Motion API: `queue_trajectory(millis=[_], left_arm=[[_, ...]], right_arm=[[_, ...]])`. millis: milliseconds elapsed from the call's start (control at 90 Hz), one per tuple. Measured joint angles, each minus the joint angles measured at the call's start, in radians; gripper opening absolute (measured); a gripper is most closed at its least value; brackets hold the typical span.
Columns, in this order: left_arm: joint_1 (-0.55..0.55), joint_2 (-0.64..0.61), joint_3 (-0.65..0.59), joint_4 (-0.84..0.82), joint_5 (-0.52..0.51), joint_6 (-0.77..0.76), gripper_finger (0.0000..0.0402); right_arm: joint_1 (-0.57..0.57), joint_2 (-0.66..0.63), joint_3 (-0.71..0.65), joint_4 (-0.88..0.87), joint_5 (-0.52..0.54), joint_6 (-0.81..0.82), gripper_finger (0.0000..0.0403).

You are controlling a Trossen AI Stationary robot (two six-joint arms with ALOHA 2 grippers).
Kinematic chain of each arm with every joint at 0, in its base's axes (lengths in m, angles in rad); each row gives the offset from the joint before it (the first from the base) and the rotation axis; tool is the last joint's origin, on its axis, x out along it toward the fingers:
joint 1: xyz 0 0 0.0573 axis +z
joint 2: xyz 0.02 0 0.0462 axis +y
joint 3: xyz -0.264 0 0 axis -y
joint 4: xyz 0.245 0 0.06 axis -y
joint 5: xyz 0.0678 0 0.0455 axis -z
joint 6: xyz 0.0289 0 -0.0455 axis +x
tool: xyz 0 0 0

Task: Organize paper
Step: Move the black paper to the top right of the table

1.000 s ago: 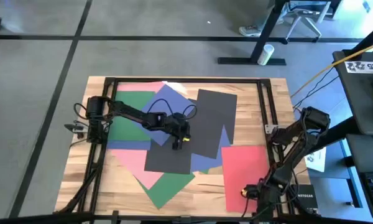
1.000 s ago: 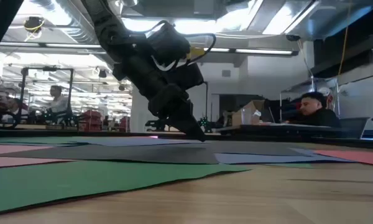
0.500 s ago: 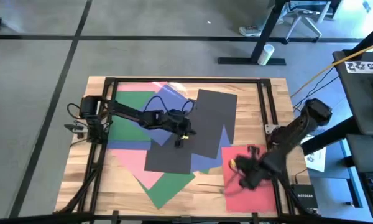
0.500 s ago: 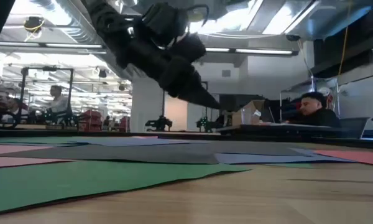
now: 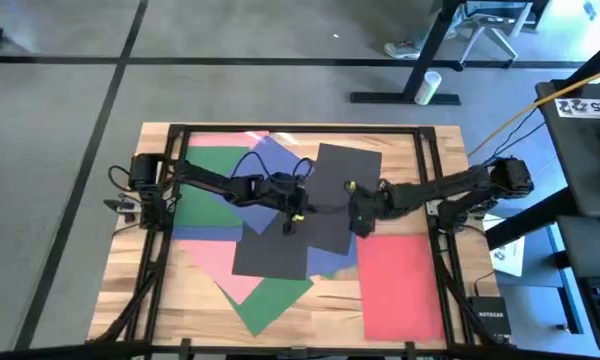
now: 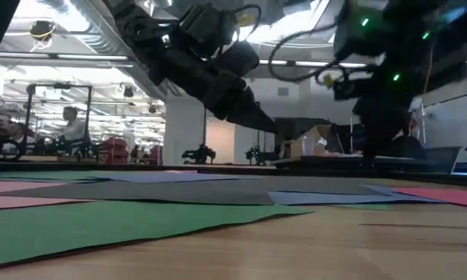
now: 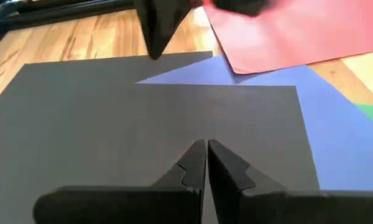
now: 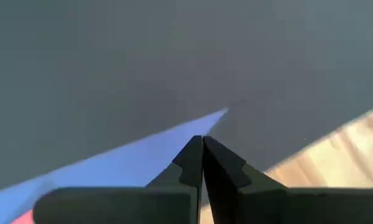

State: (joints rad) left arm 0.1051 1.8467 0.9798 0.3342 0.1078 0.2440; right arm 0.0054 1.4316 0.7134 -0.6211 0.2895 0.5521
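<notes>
Paper sheets lie flat and overlapping across the middle of the wooden desk (image 5: 130,290). All are thin matte rectangles of like size, in plain colours.

Landmark: the lower black sheet (image 5: 275,235), near desk centre. Its long axis runs from the far edge toward the near edge, barely tilted.

- A second black sheet (image 5: 345,195) overlaps the landmark's far right corner, with the same long-axis direction.
- The blue sheet (image 5: 265,160) is on top of the landmark's far left and turned diagonally, one corner pointing to the far edge. More blue (image 7: 280,106) shows at the landmark's right.
- The green sheet (image 5: 205,180) lies left of the landmark, sides square to the desk.
- Pink (image 5: 215,260) and a second green (image 5: 270,300) poke out on the landmark's near left side, both diagonal.
- The red sheet (image 5: 400,285) lies right and nearer, apart from the pile except at its far left corner. Its long axis runs far to near.

The left pincer (image 7: 206,149) hovers over the landmark with its fingers pressed together, holding nothing. The right pincer (image 8: 202,144) is over the second black sheet's right part, likewise closed and empty.
</notes>
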Motion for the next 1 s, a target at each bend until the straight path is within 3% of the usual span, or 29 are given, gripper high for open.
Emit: queue_trajectory(millis=[189, 589, 1000], left_arm=[[0.000, 0.030, 0.000, -0.042, 0.000, -0.066, 0.0000], [-0.021, 0.116, 0.000, -0.042, -0.004, -0.133, 0.0000], [-0.035, 0.106, -0.015, -0.185, -0.018, -0.143, 0.0000]], right_arm=[[-0.093, 0.001, -0.051, 0.047, -0.075, -0.020, 0.0000], [-0.165, 0.001, -0.122, 0.115, -0.144, -0.034, 0.0000], [-0.221, 0.004, -0.125, 0.045, -0.105, -0.036, 0.0000]])
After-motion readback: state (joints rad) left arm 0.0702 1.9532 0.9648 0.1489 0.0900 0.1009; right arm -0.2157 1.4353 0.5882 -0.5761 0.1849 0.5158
